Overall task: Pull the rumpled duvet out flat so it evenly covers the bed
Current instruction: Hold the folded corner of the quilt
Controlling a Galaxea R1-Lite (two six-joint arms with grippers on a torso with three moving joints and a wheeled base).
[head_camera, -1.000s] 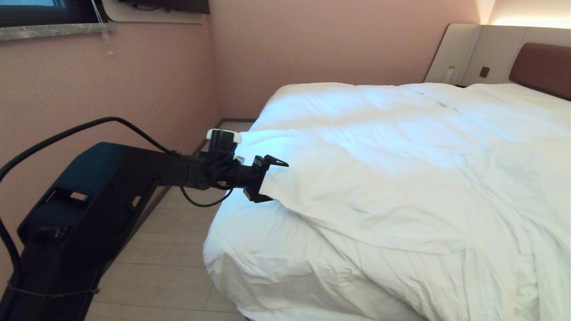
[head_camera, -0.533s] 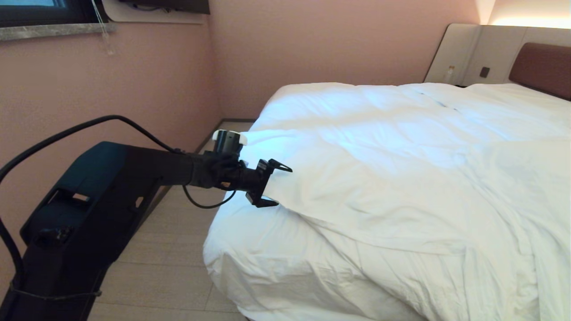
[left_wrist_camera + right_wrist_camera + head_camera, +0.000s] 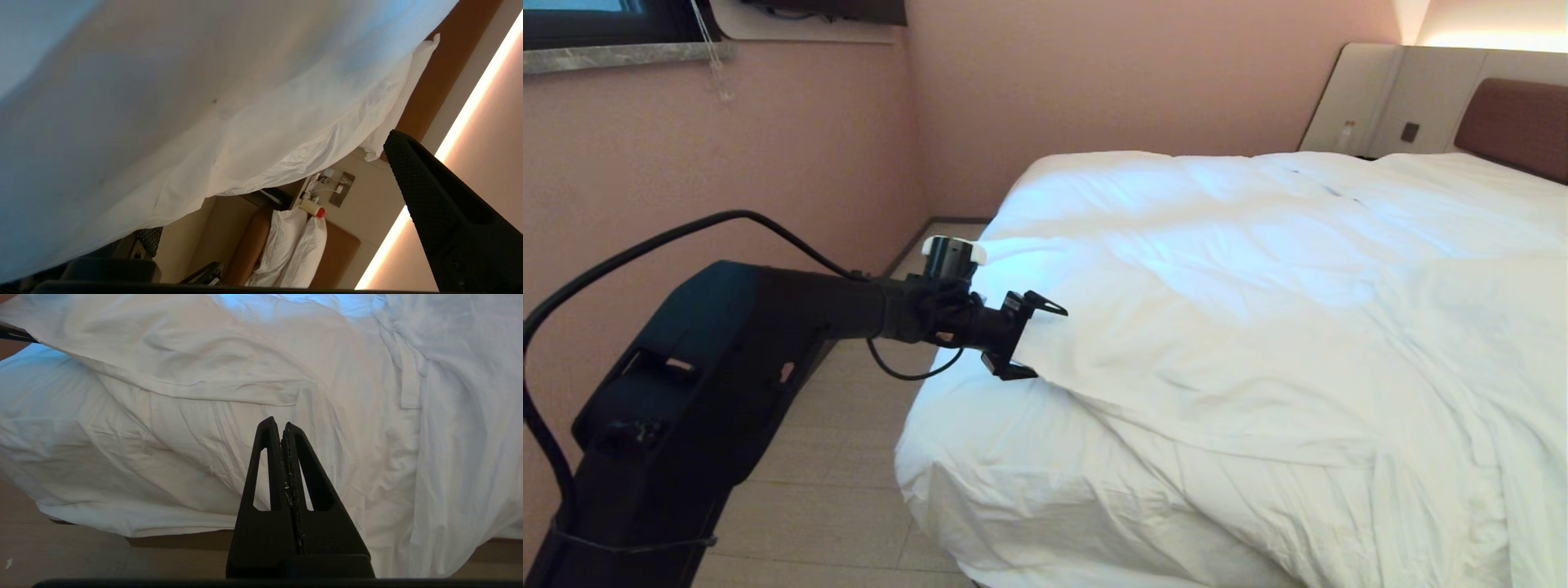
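**Open jaws straddling the duvet corner, nothing gripped yet**

Left gripper at about 9 o'clock of the bed, jaws spread wide, one finger above and one below the folded-back corner of the duvet. No pinch on the cloth. Duvet bunched toward the bed's middle and 3 o'clock side, its near edge running diagonally from 9 toward 4 o'clock, bare sheeted mattress exposed below at 6 to 7 o'clock. Right gripper hanging over the near long side of the bed, fingers pressed together on nothing, out of the head view.

Risks, as judged from here: closing too shallow and catching only the cover's outer layer, so the filling stays behind and the corner slips out mid-pull; closing too deep and snagging the sheet beneath along with it; a one-corner pull dragging the duvet askew rather than flat.

Hidden or unclear: lower finger largely buried under cloth in the left wrist view, only the upper finger plain; depth of cloth between the jaws uncertain; the bed's 3 o'clock edge cut off; headboard only partly shown.
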